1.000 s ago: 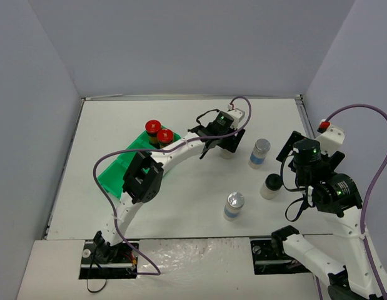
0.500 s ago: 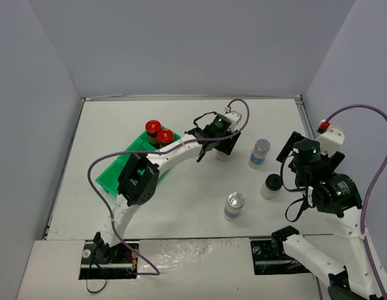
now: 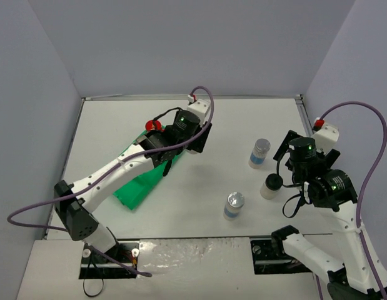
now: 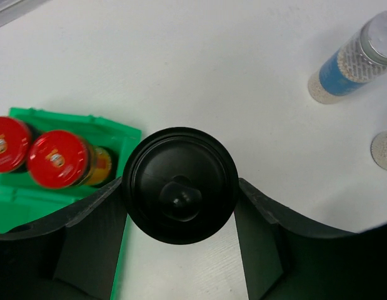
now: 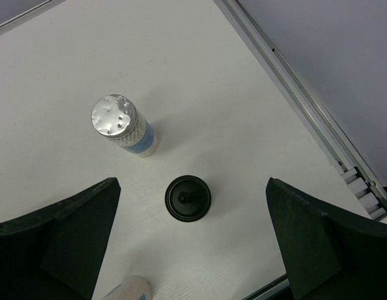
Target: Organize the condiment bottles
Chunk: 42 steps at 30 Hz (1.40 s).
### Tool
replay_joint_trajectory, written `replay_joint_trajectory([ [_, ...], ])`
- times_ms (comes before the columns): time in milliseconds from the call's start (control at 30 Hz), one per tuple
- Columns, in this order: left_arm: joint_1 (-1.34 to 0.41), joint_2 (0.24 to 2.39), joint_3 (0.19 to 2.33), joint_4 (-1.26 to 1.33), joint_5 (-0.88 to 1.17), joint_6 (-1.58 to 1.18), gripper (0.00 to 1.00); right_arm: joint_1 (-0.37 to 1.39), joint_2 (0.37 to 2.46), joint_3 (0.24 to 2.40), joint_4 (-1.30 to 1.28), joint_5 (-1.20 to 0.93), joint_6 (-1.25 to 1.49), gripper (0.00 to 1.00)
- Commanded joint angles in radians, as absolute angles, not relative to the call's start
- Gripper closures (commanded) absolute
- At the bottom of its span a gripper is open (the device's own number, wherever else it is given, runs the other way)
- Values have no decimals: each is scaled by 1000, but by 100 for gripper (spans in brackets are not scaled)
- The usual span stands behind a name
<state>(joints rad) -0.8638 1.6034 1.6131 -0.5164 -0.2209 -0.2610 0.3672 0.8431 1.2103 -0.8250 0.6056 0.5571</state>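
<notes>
Left hand (image 4: 179, 190) clamped on the cap of a black-capped cylindrical jar (image 4: 179, 206), just beside the corner of the green compartmented plastic tray (image 4: 112, 130), where two red-capped amber jars (image 4: 57, 159) stand side by side (lifted). Right hand (image 5: 190, 184) spread wide, holding nothing, above the second black-capped jar (image 5: 188, 198), upright on the white desk (image 5: 68, 56). Two silver-capped clear jars with blue labels (image 3: 259, 152) stand apart near it.

Tabletop (image 3: 118, 125) was white and matte, plain grey-blue back wall (image 3: 193, 44), left wall (image 3: 30, 125) and right wall (image 3: 362, 56) enclosed it, a metal rail (image 5: 293, 84) ran along its far and right edges, lighting was even, shadows were soft.
</notes>
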Motion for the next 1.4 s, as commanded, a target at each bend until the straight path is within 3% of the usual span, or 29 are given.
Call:
replay_joint_trajectory([
  [0, -839, 1479, 1572, -594, -431, -330, 100, 364, 876, 1203, -764, 604, 558, 0],
  [233, -674, 1326, 1404, -626, -475, -413, 100, 364, 890, 1200, -739, 591, 549, 0],
  [500, -522, 1241, 1287, -583, -380, -386, 100, 364, 894, 1184, -723, 575, 549, 0],
  [900, -372, 1321, 1245, -466, -201, -406, 100, 364, 895, 1174, -713, 569, 547, 0],
  [1367, -319, 1445, 1197, -330, -161, -448, 100, 365, 897, 1178, -704, 557, 545, 0],
])
